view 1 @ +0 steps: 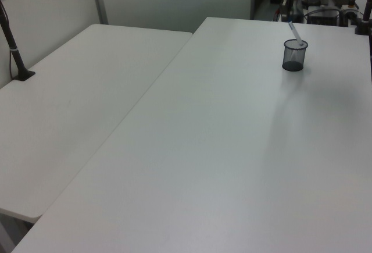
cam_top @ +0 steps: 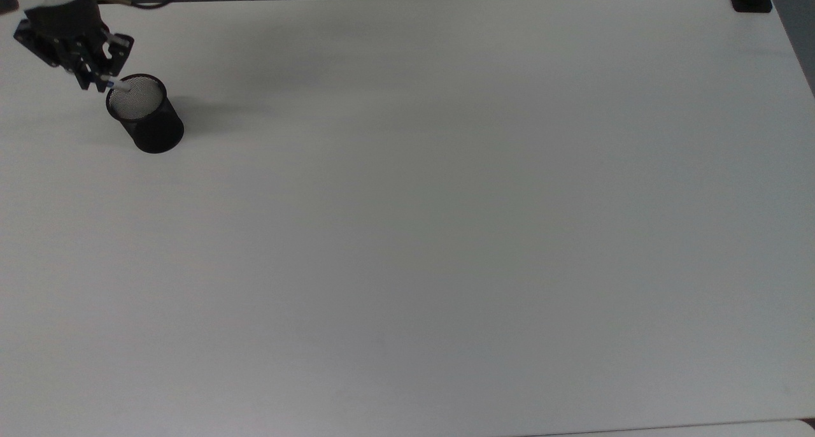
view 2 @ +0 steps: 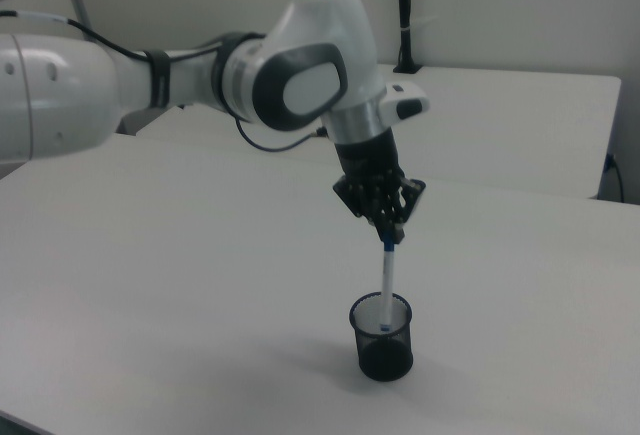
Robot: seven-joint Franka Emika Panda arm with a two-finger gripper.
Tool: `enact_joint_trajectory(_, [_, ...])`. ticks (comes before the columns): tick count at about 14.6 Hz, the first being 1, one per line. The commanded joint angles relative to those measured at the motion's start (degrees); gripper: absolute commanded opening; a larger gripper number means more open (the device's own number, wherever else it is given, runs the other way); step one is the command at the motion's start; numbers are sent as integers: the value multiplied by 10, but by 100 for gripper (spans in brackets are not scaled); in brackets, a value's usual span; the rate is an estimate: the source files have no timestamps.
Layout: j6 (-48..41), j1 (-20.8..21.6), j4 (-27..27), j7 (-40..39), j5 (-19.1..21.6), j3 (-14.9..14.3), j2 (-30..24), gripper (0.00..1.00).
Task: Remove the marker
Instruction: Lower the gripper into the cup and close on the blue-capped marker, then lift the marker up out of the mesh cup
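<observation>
Marker (view 2: 387, 280) gripped above the mesh cup (view 2: 381, 337)

The blue-capped top is clamped by the gripper (view 2: 387, 234); the barrel is held near-upright, slightly tilted, its lower end pointed down at the cup's rim.

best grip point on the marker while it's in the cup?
The capped top end, from above. The marker stands nearly upright, its lower end about at the mesh cup's rim. The gripper holds it there.

no readable text — no labels, no numbers
</observation>
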Motion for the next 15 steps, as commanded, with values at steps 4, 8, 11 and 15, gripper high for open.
enact_joint_trajectory(4, [-116,12,5,-1,46,18,-36,15])
enact_joint_trajectory(8, [-119,39,-36,37,45,41,-17,15])
enact_joint_trajectory(11, [-118,55,-42,48,43,41,19,15])
enact_joint_trajectory(15, [-82,71,-42,78,45,41,53,18])
